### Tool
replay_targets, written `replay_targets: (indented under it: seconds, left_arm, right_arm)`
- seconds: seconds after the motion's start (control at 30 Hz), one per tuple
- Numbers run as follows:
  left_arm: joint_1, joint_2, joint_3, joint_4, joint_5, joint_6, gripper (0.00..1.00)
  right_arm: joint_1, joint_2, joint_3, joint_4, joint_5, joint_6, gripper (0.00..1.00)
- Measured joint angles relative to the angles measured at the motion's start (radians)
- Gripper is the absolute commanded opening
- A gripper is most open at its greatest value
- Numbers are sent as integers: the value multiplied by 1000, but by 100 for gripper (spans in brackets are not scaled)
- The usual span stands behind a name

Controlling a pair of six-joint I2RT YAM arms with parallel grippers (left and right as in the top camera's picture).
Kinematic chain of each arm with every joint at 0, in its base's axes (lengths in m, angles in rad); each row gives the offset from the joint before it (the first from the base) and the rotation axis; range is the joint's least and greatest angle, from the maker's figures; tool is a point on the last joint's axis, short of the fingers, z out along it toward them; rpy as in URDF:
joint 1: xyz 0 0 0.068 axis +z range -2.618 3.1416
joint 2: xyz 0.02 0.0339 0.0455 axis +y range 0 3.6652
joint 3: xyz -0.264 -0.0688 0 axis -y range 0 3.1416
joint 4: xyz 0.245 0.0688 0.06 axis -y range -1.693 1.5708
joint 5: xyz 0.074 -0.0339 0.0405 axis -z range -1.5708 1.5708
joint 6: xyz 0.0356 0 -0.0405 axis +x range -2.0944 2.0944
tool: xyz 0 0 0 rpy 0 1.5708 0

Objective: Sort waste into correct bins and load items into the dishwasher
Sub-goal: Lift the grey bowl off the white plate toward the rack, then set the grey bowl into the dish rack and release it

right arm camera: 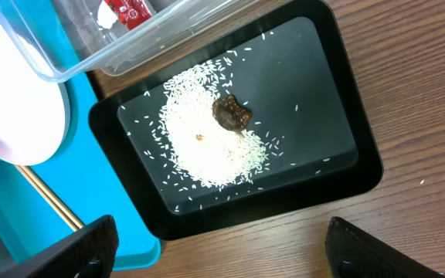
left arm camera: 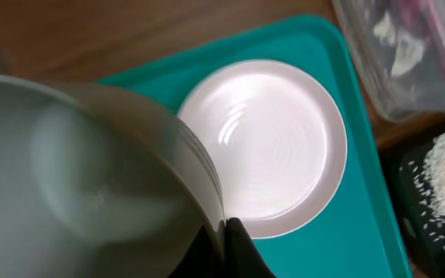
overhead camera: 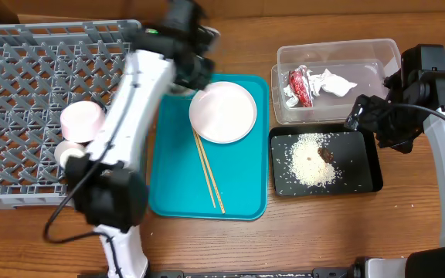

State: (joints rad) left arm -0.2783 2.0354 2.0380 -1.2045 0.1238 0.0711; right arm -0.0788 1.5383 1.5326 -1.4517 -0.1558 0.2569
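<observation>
Two chopsticks (overhead camera: 208, 171) lie side by side, lengthwise along the teal tray (overhead camera: 174, 185).

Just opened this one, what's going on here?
The left gripper has its jaws shut on the rim of a grey-green bowl, held near the white plate, which lies with the chopsticks on the teal tray. A pink bowl and small white cup sit in the grey rack. The wrapper and napkin are in the clear tub. Rice and a brown lump lie in the black tray, where the right gripper hovers, jaws open.
</observation>
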Motion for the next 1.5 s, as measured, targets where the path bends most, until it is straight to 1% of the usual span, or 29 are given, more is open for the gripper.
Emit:
replay_targets:
  seconds: [0.1, 0.17, 0.2, 0.37, 0.6, 0.87, 1.03, 1.23, 1.5]
  left_arm:
    - [138, -59, 13, -10, 119, 46, 4]
    - [215, -68, 13, -24, 215, 91, 4]
    - [268, -68, 13, -36, 286, 124, 4]
    - [413, -66, 12, -40, 473, 192, 4]
    - [573, -8, 12, -42, 686, 233, 4]
    - [679, 150, 2, -38, 946, 277, 4]
    - [729, 199, -1, -8, 1094, 307, 4]
    - [745, 237, -1, 35, 1202, 318, 4]
    - [752, 291, -1, 97, 1272, 325, 4]
  right_arm:
    - [0, 0, 0, 0, 0, 0, 87]
    - [0, 0, 0, -1, 0, 0, 87]
    - [0, 0, 0, -1, 0, 0, 87]
    - [0, 0, 0, -3, 0, 0, 87]
    - [0, 0, 0, -5, 0, 0, 87]
    - [0, 0, 0, -15, 0, 1, 87]
    - [0, 0, 0, -14, 0, 1, 87]
    - [0, 0, 0, -15, 0, 1, 87]
    - [0, 0, 0, -16, 0, 0, 87]
